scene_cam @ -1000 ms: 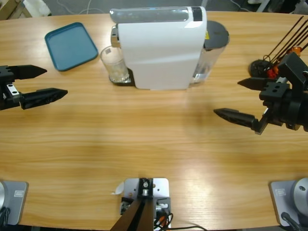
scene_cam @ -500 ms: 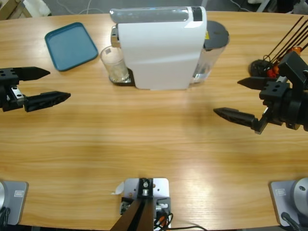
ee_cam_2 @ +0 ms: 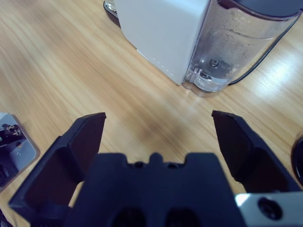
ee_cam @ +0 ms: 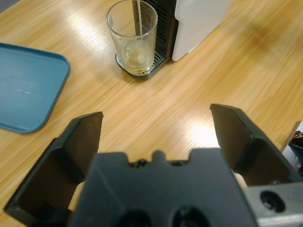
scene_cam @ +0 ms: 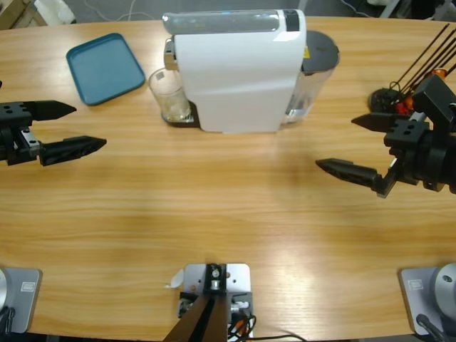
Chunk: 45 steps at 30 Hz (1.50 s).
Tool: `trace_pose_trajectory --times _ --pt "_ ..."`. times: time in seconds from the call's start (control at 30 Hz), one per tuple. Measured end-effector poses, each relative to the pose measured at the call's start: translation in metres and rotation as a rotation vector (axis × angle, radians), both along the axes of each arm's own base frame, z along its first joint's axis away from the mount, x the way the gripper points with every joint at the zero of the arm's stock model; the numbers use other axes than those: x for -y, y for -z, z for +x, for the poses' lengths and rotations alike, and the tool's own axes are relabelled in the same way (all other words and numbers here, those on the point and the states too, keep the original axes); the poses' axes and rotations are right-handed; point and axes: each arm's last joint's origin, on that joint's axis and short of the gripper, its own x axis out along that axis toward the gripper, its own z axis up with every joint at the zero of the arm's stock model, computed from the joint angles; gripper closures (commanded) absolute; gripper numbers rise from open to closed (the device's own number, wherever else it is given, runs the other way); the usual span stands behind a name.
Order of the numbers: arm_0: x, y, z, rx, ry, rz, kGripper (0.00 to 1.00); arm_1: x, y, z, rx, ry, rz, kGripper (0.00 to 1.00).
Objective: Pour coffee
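— pale amber coffee [ee_cam: 136, 57], where?
— shallow in the small clear glass tumbler [scene_cam: 169, 95] on the dark drip tray of the white boxy coffee machine [scene_cam: 239, 70], near the wooden table's [scene_cam: 214, 206] far edge.
— beside it?
— teal rectangular plastic tray [scene_cam: 105, 67], towards the far left corner.
— claws?
— left gripper [scene_cam: 69, 128] spread wide, holding nothing, by the left edge; right gripper [scene_cam: 360, 147] likewise by the right edge.
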Motion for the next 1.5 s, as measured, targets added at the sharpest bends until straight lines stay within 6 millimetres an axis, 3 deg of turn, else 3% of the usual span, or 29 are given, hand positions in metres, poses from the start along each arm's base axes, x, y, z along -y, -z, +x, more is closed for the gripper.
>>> trace_pose_trajectory --times 0.3,1.5 --pt "-0.015 -0.006 -0.015 0.096 -0.079 0.003 0.046 0.0 0.0 0.0 0.0 0.0 0.0 0.0" --pt "-0.014 -0.005 -0.013 0.111 -0.082 -0.006 0.046 0.0 0.0 0.0 0.001 0.0 0.001 0.0"
